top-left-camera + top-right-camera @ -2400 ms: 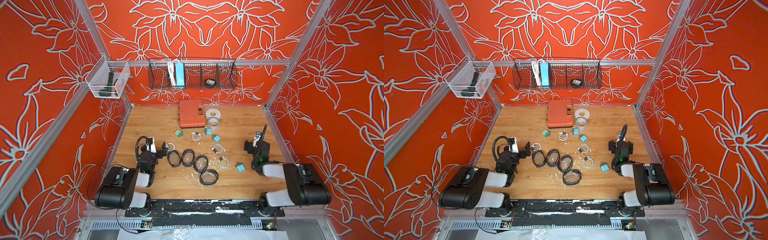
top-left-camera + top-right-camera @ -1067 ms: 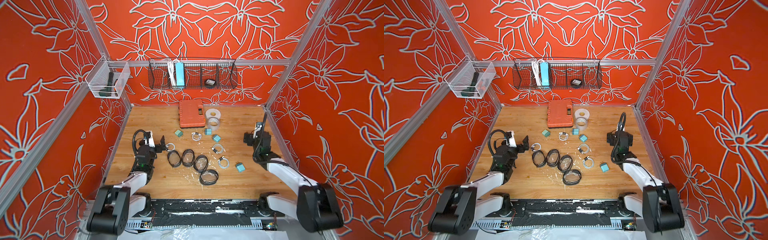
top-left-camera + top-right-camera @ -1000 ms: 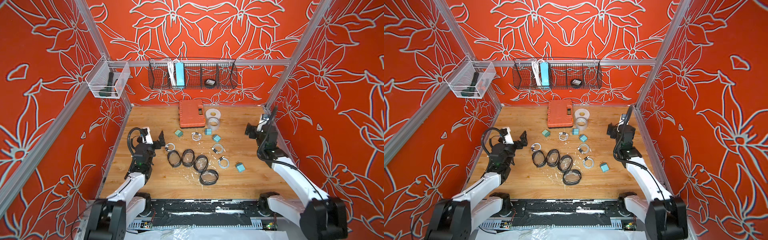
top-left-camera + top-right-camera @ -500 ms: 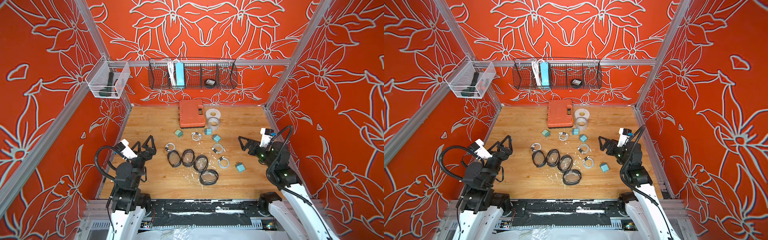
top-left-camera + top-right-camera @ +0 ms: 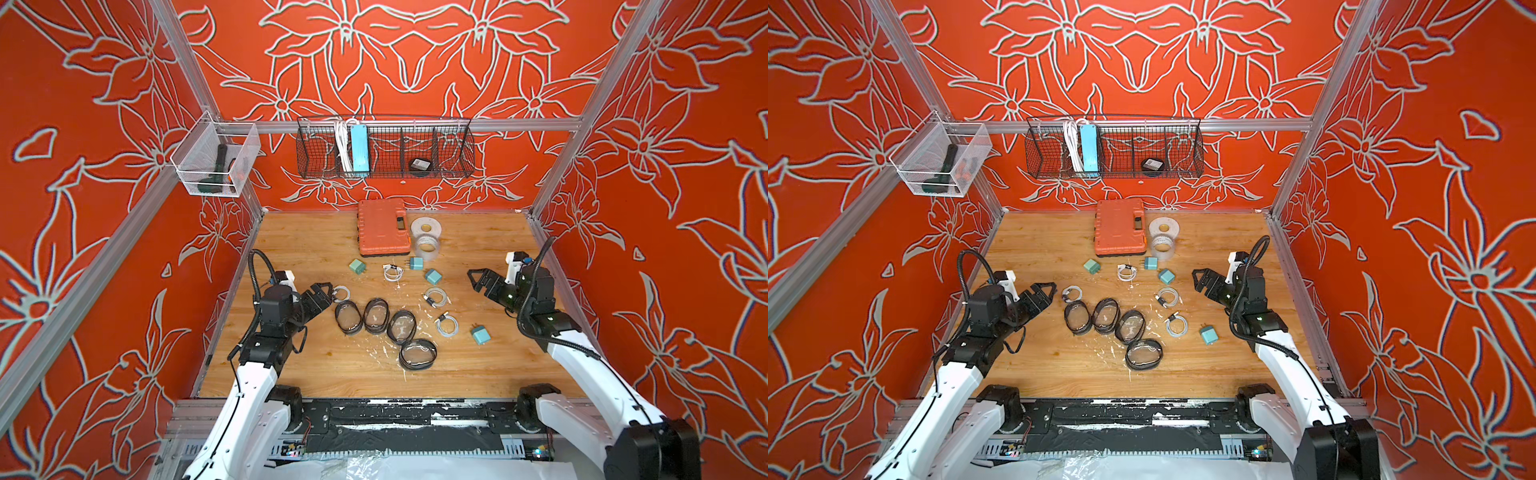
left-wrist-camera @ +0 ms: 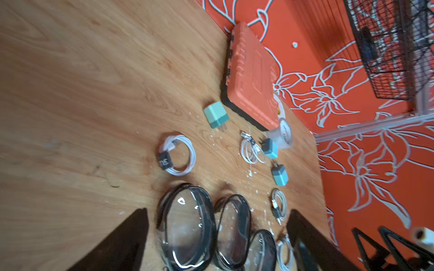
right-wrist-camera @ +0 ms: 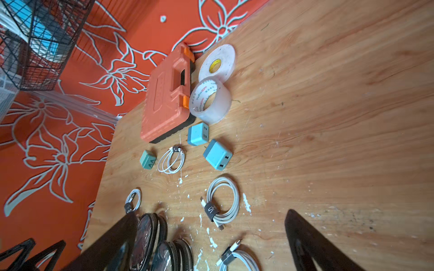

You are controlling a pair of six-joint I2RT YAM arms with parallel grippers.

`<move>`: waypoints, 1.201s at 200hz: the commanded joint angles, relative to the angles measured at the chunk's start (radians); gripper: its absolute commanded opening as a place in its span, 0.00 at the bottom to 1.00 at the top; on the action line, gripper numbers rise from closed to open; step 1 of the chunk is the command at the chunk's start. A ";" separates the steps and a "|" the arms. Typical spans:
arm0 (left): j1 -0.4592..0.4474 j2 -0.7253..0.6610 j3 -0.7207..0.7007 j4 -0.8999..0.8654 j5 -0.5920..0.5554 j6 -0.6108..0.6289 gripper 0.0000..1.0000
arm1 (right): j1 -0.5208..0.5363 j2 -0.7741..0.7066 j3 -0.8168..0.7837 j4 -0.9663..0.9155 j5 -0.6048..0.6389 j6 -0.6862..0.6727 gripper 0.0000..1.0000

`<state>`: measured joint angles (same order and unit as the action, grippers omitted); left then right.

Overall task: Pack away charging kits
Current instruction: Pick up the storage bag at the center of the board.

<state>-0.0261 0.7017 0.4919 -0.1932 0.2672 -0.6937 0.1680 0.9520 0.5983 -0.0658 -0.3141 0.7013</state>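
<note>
Several teal cube plugs (image 5: pixel 357 266) (image 5: pixel 1207 334) and coiled white cables (image 5: pixel 435 296) (image 5: pixel 1126 272) lie scattered mid-table in both top views. Several black-rimmed clear pouches (image 5: pixel 376 316) (image 5: pixel 1130 326) lie in a row nearer the front. My left gripper (image 5: pixel 326 291) (image 5: pixel 1046 291) hovers open beside the leftmost cable (image 6: pixel 177 154) and leftmost pouch (image 6: pixel 185 225), holding nothing. In the left wrist view its dark fingers (image 6: pixel 126 239) frame the pouches. My right gripper (image 5: pixel 478 280) (image 7: pixel 210 214) hangs open at the right, above a cable (image 7: pixel 222 203), with nothing between its fingers (image 7: pixel 312 241).
An orange case (image 5: pixel 382 227) and two tape rolls (image 5: pixel 426 237) sit at the back of the wooden table (image 5: pixel 299 245). A wire basket (image 5: pixel 449 145) with a light-blue power strip (image 5: pixel 359 147) hangs on the back wall. A clear bin (image 5: pixel 216 162) hangs on the left wall.
Both arms have risen from their folded rest and reached inward. The left gripper has moved right toward the leftmost cable and pouches, its jaws slightly narrower. The right gripper has shifted little.
</note>
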 commanded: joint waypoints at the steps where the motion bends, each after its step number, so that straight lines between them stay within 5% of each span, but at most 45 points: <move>1: 0.002 0.008 -0.017 0.155 0.166 0.002 0.78 | -0.003 0.011 0.058 -0.078 0.044 -0.066 0.98; 11: 0.002 0.036 -0.025 0.169 0.221 0.024 0.97 | -0.002 0.035 0.060 -0.082 0.029 -0.068 0.98; 39: -0.053 0.077 -0.049 0.193 0.284 0.018 0.98 | -0.004 0.078 0.053 -0.119 0.060 -0.062 0.98; 62: -0.287 0.052 -0.014 0.115 -0.001 0.026 0.98 | -0.004 0.062 0.026 -0.166 0.143 -0.070 0.87; 91: -0.615 0.097 0.019 0.146 -0.184 0.089 0.97 | -0.013 0.000 -0.013 -0.238 0.217 -0.043 0.83; 120: -0.909 0.254 0.101 0.111 -0.432 0.172 0.87 | -0.030 -0.091 -0.010 -0.325 0.247 -0.016 0.83; 154: -1.140 0.480 0.153 0.119 -0.601 0.242 0.82 | -0.058 -0.184 -0.016 -0.382 0.279 -0.027 0.85; 187: -1.290 0.689 0.224 0.072 -0.776 0.229 0.78 | -0.077 -0.198 -0.032 -0.359 0.243 -0.036 0.87; 240: -1.355 0.995 0.425 -0.073 -0.914 0.213 0.70 | -0.086 -0.143 -0.020 -0.328 0.192 -0.065 0.87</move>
<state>-1.3705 1.6028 0.8429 -0.1661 -0.5140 -0.4702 0.0895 0.8005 0.5858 -0.4072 -0.1085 0.6498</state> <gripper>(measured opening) 0.720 0.865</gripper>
